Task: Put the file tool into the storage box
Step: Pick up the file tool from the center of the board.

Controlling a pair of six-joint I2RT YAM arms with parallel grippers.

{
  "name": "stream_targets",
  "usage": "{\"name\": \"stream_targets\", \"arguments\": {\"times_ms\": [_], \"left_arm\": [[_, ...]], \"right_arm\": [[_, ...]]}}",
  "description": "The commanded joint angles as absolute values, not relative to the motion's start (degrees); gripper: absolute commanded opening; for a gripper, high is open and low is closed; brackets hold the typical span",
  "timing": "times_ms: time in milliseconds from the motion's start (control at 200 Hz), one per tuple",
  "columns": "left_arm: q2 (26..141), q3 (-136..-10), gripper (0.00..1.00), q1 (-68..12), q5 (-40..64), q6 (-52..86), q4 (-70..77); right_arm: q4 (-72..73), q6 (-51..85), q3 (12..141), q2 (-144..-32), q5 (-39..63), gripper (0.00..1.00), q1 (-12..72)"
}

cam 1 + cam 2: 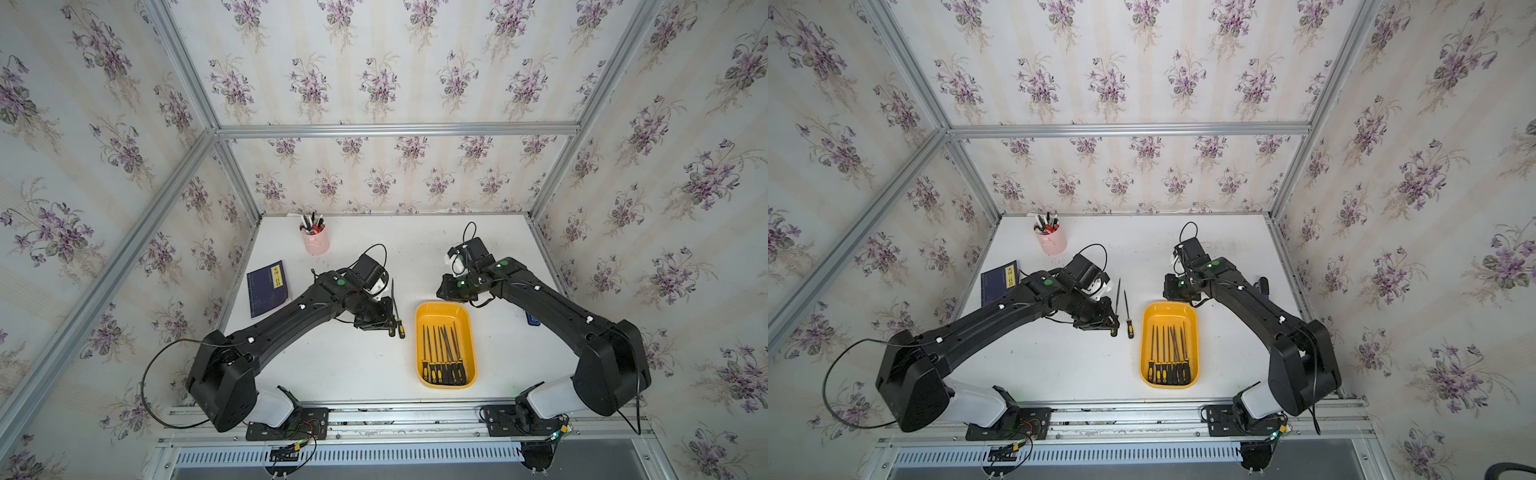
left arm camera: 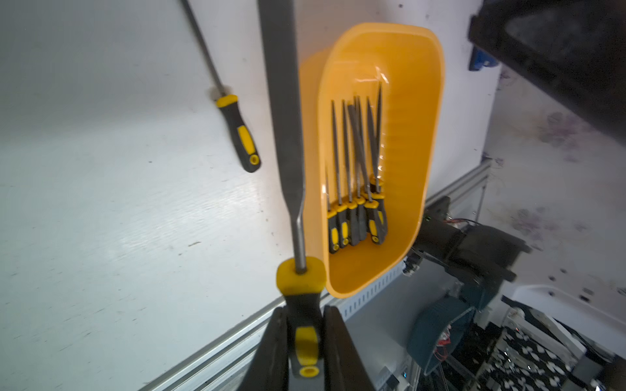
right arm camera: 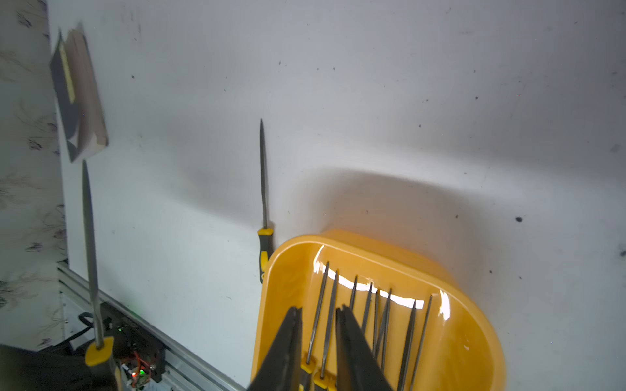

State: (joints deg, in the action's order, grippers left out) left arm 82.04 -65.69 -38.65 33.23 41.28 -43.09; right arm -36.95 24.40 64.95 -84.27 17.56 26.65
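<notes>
File of flat grey steel with a black-and-yellow handle sits in the left gripper, fingers pinching the rubbery-looking handle from both sides. It is just beside the shallow orange-yellow plastic storage box, not yet over it, so this looks like the carry. Next call: bring the file to the right gripper, close that one on it, then open the left. A second matching file lies on the matte white table. The right gripper hovers over the tray, fingers slightly apart, empty.
</notes>
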Motion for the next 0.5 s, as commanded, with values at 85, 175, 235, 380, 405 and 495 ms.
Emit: {"name": "stream_targets", "arguments": {"times_ms": [85, 175, 235, 380, 405, 495], "left_arm": [[79.85, -66.41, 0.10, -38.67, 44.28, 40.04, -36.08], [80.34, -66.30, 0.09, -38.66, 45.74, 40.95, -34.03], [80.68, -66.75, 0.09, -38.92, 46.06, 40.96, -33.74], [82.00, -67.40, 0.08, -39.37, 46.53, 40.61, -33.66], [82.63, -67.43, 0.08, -39.50, 46.52, 40.51, -33.83], [83.08, -67.11, 0.08, -39.68, 46.33, 40.51, -33.80]], "right_arm": [[-22.85, 31.86, 61.37, -79.58, 32.86, 0.30, 24.04], [-17.36, 35.37, 59.26, -78.19, 35.91, 0.34, 23.85], [-14.30, 37.62, 58.14, -77.96, 37.78, 0.35, 23.89], [-11.11, 40.36, 57.39, -77.92, 39.06, 0.35, 23.90], [-10.63, 40.62, 57.41, -77.79, 39.24, 0.35, 23.90], [-9.83, 41.56, 58.00, -77.69, 39.70, 0.36, 23.91]]}}
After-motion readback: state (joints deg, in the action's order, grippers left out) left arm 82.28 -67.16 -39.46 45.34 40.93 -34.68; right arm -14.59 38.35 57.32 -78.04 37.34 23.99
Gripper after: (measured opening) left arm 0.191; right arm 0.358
